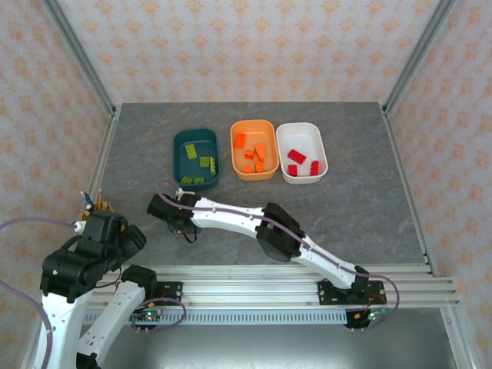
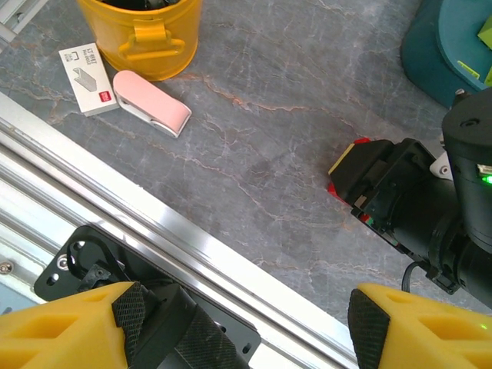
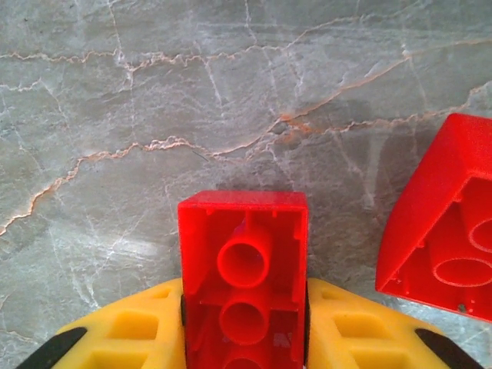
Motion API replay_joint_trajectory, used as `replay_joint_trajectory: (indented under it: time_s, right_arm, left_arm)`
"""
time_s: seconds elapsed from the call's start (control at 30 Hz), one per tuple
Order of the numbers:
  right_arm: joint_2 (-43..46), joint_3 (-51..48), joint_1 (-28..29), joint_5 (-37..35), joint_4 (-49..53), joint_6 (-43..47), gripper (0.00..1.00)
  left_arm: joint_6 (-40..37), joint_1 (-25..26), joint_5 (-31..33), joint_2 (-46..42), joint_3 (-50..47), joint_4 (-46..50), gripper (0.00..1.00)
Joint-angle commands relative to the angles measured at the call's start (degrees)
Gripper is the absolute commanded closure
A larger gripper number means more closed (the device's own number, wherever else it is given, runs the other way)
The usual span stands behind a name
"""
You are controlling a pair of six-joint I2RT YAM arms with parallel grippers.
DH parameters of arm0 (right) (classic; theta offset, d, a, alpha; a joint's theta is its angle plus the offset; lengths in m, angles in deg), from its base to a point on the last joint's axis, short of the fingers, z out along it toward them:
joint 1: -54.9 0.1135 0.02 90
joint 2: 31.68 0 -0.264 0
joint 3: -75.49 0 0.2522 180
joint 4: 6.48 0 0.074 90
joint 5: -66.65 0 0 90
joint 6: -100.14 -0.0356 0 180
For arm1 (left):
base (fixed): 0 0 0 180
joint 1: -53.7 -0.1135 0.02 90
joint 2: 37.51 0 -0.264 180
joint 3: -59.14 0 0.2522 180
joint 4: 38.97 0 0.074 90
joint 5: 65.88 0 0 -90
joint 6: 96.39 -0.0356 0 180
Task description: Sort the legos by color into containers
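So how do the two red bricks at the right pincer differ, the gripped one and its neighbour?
The held brick is clamped in the right pincer; the loose brick lies free on the table. The held brick sits square to the camera; the loose brick is skewed and cut off by the frame edge. Both are red, with hollow undersides showing.

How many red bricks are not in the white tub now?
2. The held red brick sits between the jaws of the right gripper; the second red brick lies on the table close beside it, not touching. More may be hidden under the right arm.
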Motion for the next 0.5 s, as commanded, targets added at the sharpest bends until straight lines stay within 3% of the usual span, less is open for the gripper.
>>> replay_joint_trajectory:
  time_s: [0.0, 0.17, 0.33, 0.47]
  right_arm:
    - [0.4, 3.3, 0.2, -1.9, 3.6, 3.2, 0.78]
    - [7.2, 3.5, -0.1, -7.0, 4.8, 6.3, 0.8]
    - [16.6, 0.0, -3.2, -11.8, 7.4, 7.7, 0.81]
    - [25.5, -7.4, -9.0, -14.5, 9.1, 8.9, 0.82]
  left_arm:
    - [-1.4, 0.2, -0.4, 0.1, 0.7, -1.3, 0.26]
    - [-4.8, 0.2, -5.6, 0.7, -0.1, -5.6, 0.26]
    - [-7.4, 0.2, -18.4, 2.9, -2.4, -15.8, 0.27]
    - [-5.0, 0.3, -27.7, 5.2, -5.7, -25.7, 0.28]
